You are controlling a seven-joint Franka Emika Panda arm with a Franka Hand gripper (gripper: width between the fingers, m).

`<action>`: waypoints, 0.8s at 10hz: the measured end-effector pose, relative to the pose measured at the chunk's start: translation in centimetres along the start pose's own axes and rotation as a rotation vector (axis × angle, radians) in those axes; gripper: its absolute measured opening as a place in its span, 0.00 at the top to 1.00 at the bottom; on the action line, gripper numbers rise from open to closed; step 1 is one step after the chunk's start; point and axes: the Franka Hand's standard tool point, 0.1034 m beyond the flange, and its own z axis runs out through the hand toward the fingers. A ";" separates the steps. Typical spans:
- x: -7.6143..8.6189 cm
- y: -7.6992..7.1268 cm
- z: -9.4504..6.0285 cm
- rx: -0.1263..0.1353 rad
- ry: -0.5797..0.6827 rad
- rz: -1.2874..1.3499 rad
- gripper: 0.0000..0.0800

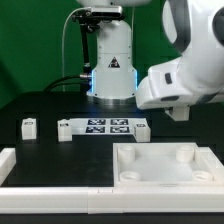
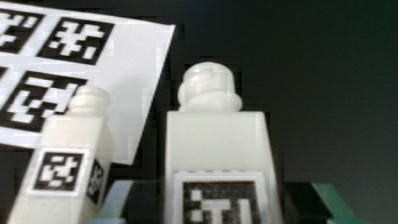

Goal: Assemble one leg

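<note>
In the wrist view a white leg (image 2: 217, 140) with a rounded peg tip and a square tag lies between my two fingertips. My gripper (image 2: 221, 205) is closed on the leg: no gap shows between each finger and the leg. A second leg (image 2: 71, 150) lies close beside it, next to the marker board (image 2: 71, 55). In the exterior view my hand (image 1: 172, 85) hangs low over the table just past the marker board's (image 1: 105, 127) end in the exterior view's right. It hides my fingertips.
The large white square panel (image 1: 165, 165) with round corner sockets lies at the front right. A white frame strip (image 1: 15, 165) runs along the front left. Two more small tagged blocks (image 1: 29, 126) (image 1: 64, 130) stand left of the marker board.
</note>
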 end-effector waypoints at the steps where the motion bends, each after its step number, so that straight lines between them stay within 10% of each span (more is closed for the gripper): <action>1: 0.1 0.0 -0.9 0.001 0.020 0.000 0.64; 8: 2.3 1.1 -2.6 -0.001 0.498 0.007 0.64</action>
